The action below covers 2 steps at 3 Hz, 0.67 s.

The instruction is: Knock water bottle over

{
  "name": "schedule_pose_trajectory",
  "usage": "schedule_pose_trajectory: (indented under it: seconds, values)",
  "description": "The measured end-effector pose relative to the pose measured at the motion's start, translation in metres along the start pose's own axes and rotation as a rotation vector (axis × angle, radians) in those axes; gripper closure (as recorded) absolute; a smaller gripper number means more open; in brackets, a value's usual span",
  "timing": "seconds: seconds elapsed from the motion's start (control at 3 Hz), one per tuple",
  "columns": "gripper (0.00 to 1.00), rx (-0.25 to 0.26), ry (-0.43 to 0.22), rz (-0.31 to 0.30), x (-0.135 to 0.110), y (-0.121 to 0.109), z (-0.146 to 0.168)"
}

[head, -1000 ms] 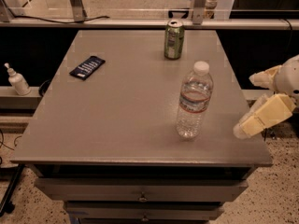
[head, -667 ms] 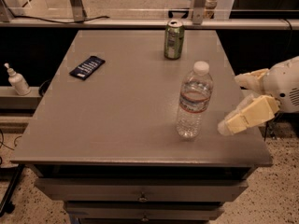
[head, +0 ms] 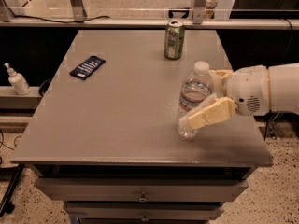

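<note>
Water bottle: here it is, the clear ribbed water bottle (head: 190,96), white cap on top, standing on its base at about 4 o'clock on the table. Its cap leans a touch toward 1 o'clock in this view.

Gripper: the gripper (head: 202,98) is in from 3 o'clock, right at the bottle, level with its label band.

Jaws: spread wide, and the bottle sits between them. One cream finger (head: 208,116) lies across the front of the bottle's lower half, its tip pointing to 8 o'clock. The other finger sits at 3 o'clock from the cap, partly behind the bottle's shoulder. Whether either one is actually pressing on the plastic, I cannot tell.

Arm: the white arm (head: 268,88) runs straight out to the frame's edge at 3 o'clock, hanging past the table's side.

Table: a grey table (head: 117,115), with drawers (head: 140,190) showing under its front edge at 6 o'clock.

Soda can: the green soda can (head: 174,40) stands upright at 1 o'clock on the table, well apart from the bottle and directly beyond it, near the far edge.

Dark packet: a flat dark blue packet with white print (head: 87,67) lies at 10 o'clock on the tabletop, skewed, well clear of everything else.

Pump bottle: a small white pump bottle (head: 17,80) stands off the table at 9 o'clock, on a lower ledge.
</note>
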<state>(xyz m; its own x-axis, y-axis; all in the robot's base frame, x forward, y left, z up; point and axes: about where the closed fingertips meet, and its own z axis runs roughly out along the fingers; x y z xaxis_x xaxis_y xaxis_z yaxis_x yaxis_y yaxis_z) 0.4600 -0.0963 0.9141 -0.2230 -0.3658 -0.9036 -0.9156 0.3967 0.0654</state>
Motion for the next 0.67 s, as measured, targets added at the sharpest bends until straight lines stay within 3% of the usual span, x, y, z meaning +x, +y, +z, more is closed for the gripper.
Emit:
schedule_pose_trajectory:
  seconds: [0.67]
  values:
    - [0.0,-0.06,-0.147,-0.038,-0.049,-0.002,0.077]
